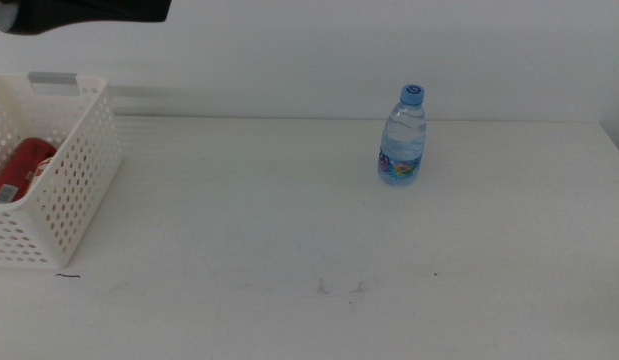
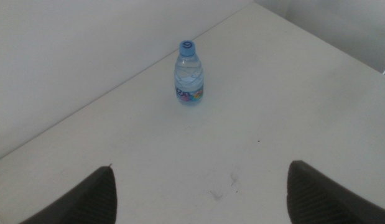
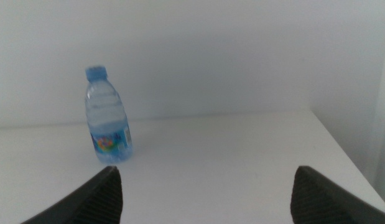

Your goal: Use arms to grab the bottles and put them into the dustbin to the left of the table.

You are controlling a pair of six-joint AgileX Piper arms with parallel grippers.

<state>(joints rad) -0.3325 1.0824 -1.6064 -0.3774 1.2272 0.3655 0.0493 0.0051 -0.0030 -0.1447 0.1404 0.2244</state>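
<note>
A small clear water bottle (image 1: 402, 137) with a blue cap stands upright on the white table (image 1: 289, 230), right of centre near the far edge. It also shows in the left wrist view (image 2: 190, 74) and the right wrist view (image 3: 107, 118). The white perforated dustbin (image 1: 74, 190) stands at the left edge with a red cola can (image 1: 17, 170) lying inside. My left gripper (image 2: 201, 196) is open and empty, well short of the bottle. My right gripper (image 3: 204, 196) is open and empty, well above the table. The yellow tea bottle is out of view.
A dark part of an arm (image 1: 84, 12) crosses the top left corner of the middle view, above the dustbin. The table's right edge (image 1: 614, 140) lies beyond the bottle. Faint scuff marks (image 1: 339, 288) dot the front of the table.
</note>
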